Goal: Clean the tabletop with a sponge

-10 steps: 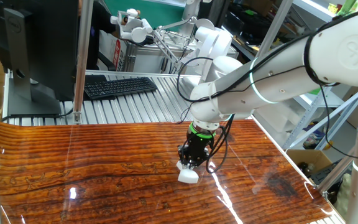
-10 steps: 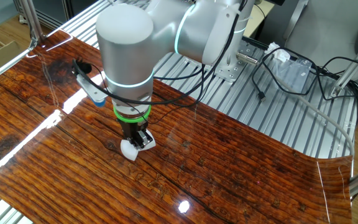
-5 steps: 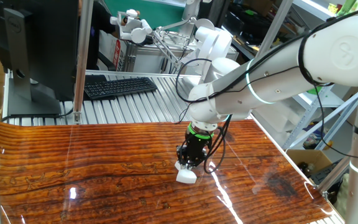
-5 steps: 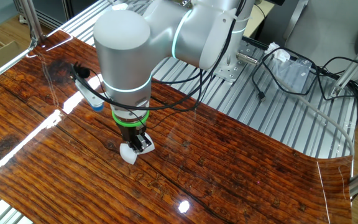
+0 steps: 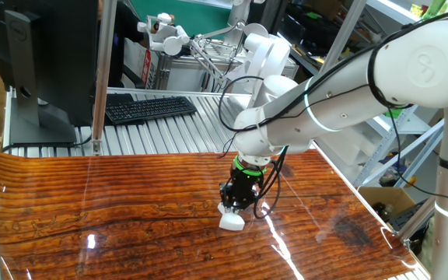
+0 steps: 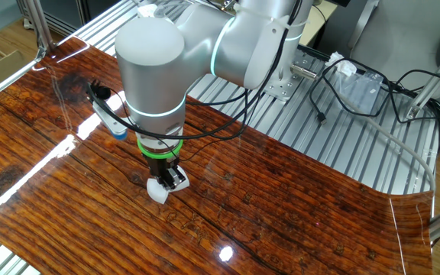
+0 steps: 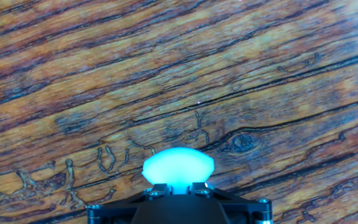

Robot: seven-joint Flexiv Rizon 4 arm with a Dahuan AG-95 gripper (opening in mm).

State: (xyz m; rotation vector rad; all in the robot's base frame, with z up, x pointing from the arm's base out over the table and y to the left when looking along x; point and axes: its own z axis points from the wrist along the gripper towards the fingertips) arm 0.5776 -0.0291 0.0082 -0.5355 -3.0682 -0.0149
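Note:
The tabletop (image 5: 115, 225) is a glossy reddish-brown wood-grain surface with dark streaks; it also shows in the other fixed view (image 6: 281, 221) and fills the hand view (image 7: 166, 74). My gripper (image 5: 236, 208) points straight down and is shut on the small white sponge (image 5: 232, 221), which is pressed on the wood near the centre. In the other fixed view the gripper (image 6: 166, 180) holds the sponge (image 6: 157, 191) against the surface. In the hand view the sponge (image 7: 178, 167) shows pale and rounded between the black fingers (image 7: 156, 190), near dark squiggly marks on the wood.
A ribbed silver metal surface (image 5: 169, 132) lies behind the wood, with a black keyboard (image 5: 150, 107) and a monitor (image 5: 45, 54) on it. Cables (image 6: 357, 92) lie on the metal strip. A vertical pole (image 5: 99, 78) stands at the back left. A bright glare streak (image 6: 82, 130) crosses the wood.
My gripper and the sponge have barely moved, still pressed down.

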